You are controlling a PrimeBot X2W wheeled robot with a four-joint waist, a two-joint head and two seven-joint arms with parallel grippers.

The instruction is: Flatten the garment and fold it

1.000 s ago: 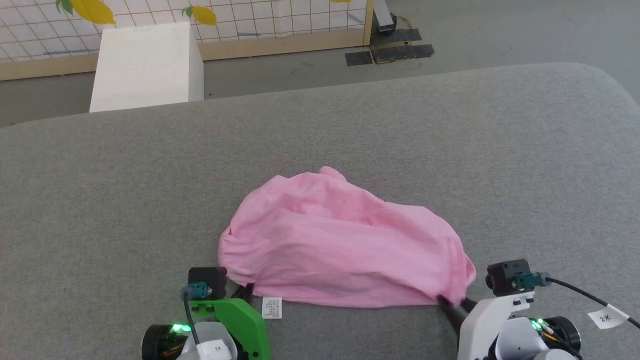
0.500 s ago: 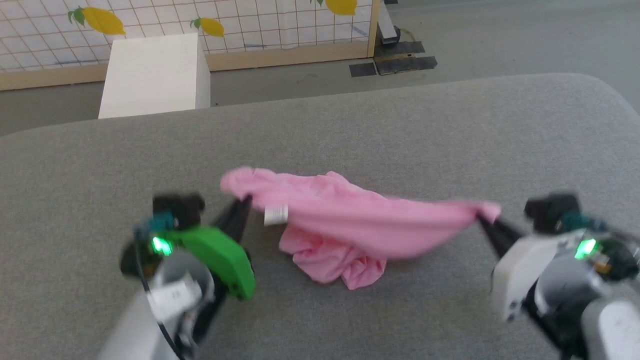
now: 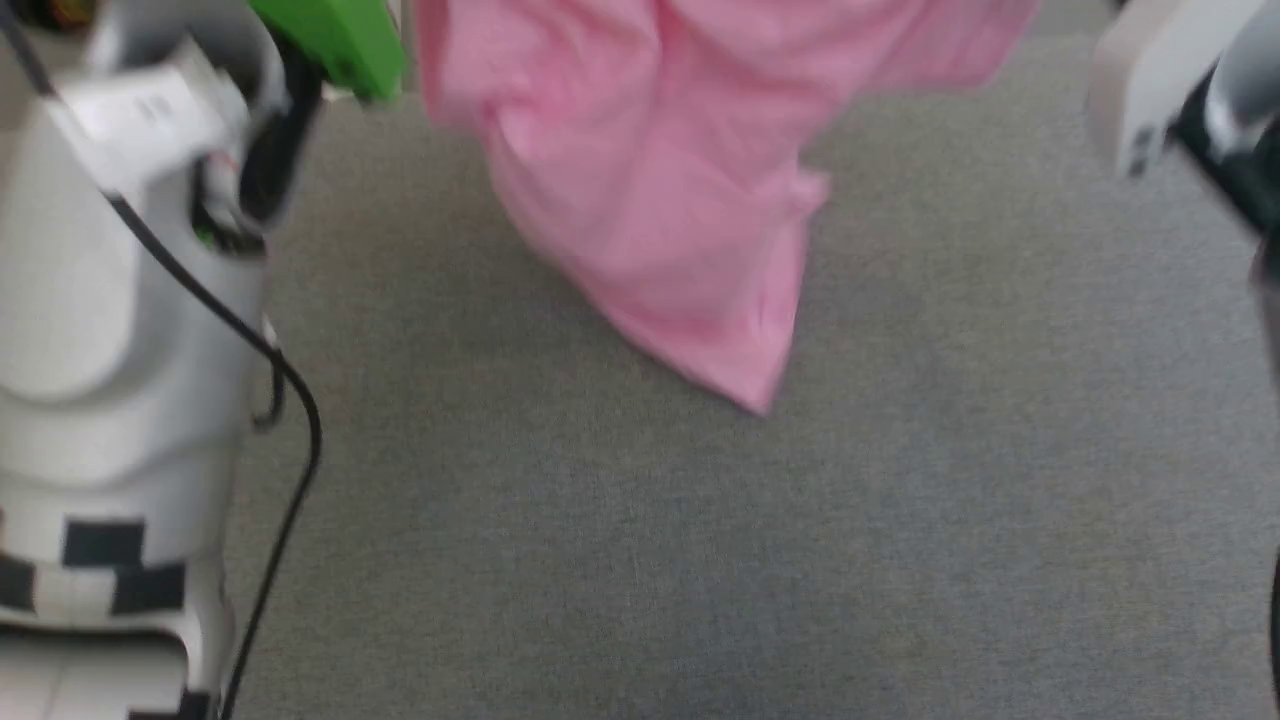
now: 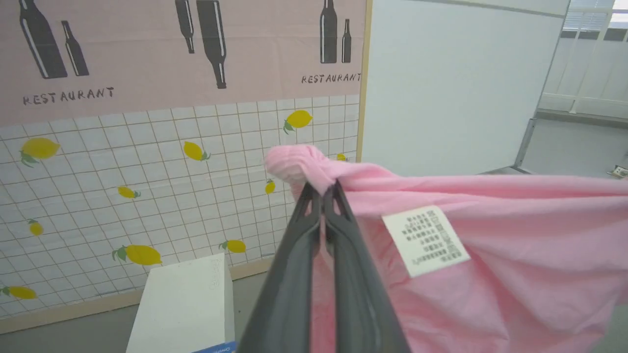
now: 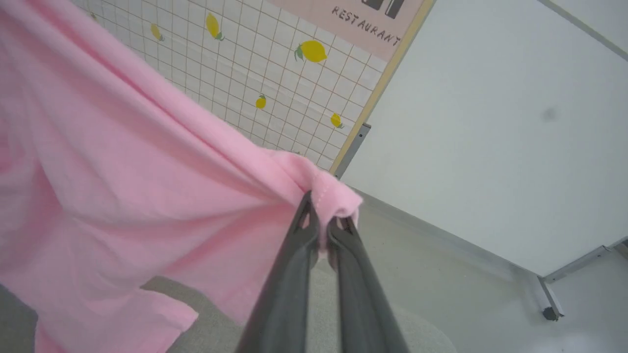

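Note:
The light pink garment [image 3: 660, 190] hangs in the air above the grey surface [image 3: 700, 560], its lowest corner dangling at mid-picture in the head view. In the left wrist view my left gripper [image 4: 321, 189] is shut on a bunched corner of the garment [image 4: 490, 255], beside a white care label [image 4: 424, 240]. In the right wrist view my right gripper [image 5: 321, 203] is shut on the opposite corner of the garment [image 5: 122, 196], which stretches away to the left. Both arms are raised; the fingertips are above the head view's top edge.
My pale left forearm [image 3: 110, 300] with a black cable fills the head view's left side. A white box [image 4: 184, 309] stands on the floor by a tiled lemon-print wall panel [image 4: 147, 186]. A white partition [image 5: 490, 147] stands behind.
Both grippers have lifted the garment from the grey surface high into the air, so it now hangs stretched between them. The head view has shifted downward.

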